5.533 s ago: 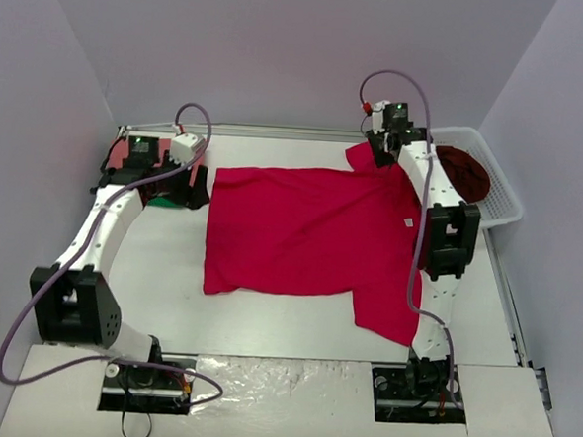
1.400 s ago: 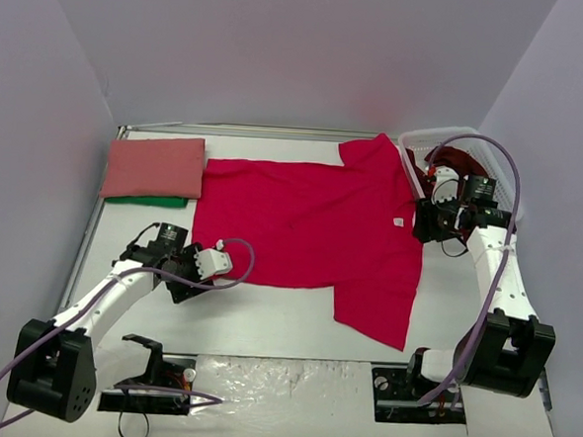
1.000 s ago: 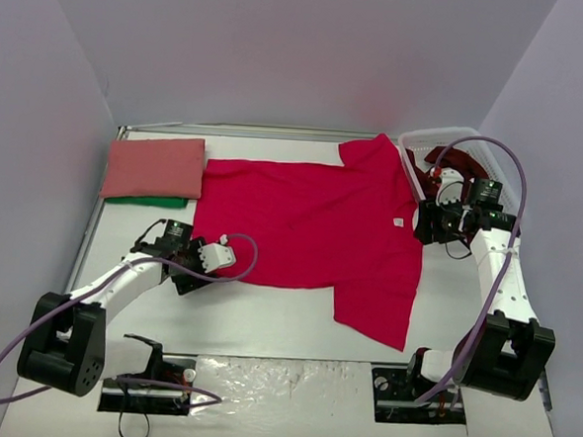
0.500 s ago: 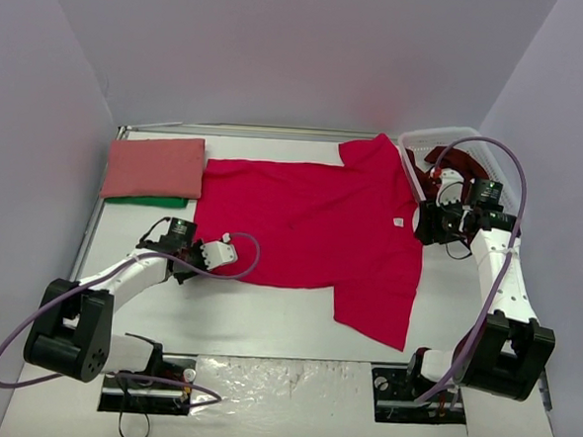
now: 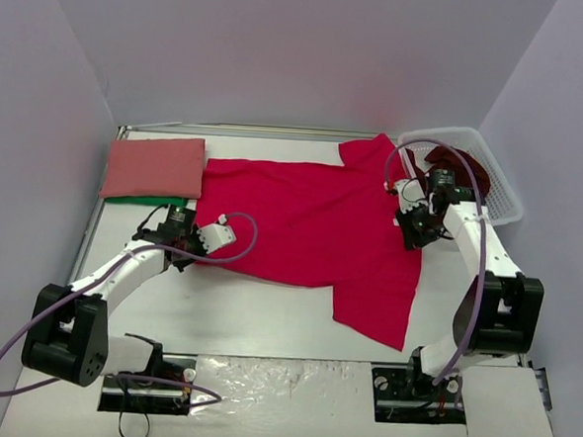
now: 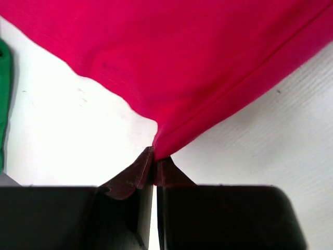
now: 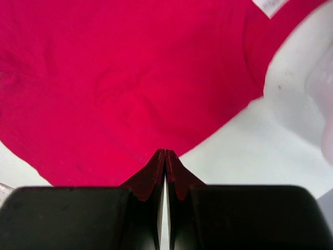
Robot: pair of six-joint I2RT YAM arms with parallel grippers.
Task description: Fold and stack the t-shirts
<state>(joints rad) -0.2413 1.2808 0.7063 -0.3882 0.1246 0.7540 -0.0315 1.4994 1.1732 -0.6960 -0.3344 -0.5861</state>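
A bright crimson t-shirt (image 5: 311,225) lies spread flat across the middle of the table, its white neck label (image 7: 270,5) near the right edge. My left gripper (image 5: 193,246) is shut on the shirt's lower left hem corner (image 6: 171,138), which rises pinched between the fingertips. My right gripper (image 5: 409,238) is shut at the shirt's right edge (image 7: 156,120), with cloth lying flat below its tips. A salmon-red t-shirt (image 5: 154,166) lies folded at the back left. A dark maroon t-shirt (image 5: 465,172) sits in the basket.
The white lattice basket (image 5: 496,191) stands at the back right, just beyond my right arm. A green cloth (image 5: 144,201) shows under the folded salmon shirt. Grey walls close in the table on three sides.
My left gripper closed on the hem corner and drew it slightly up and away from me. My right gripper moved left from beside the basket onto the shirt's edge and shut.
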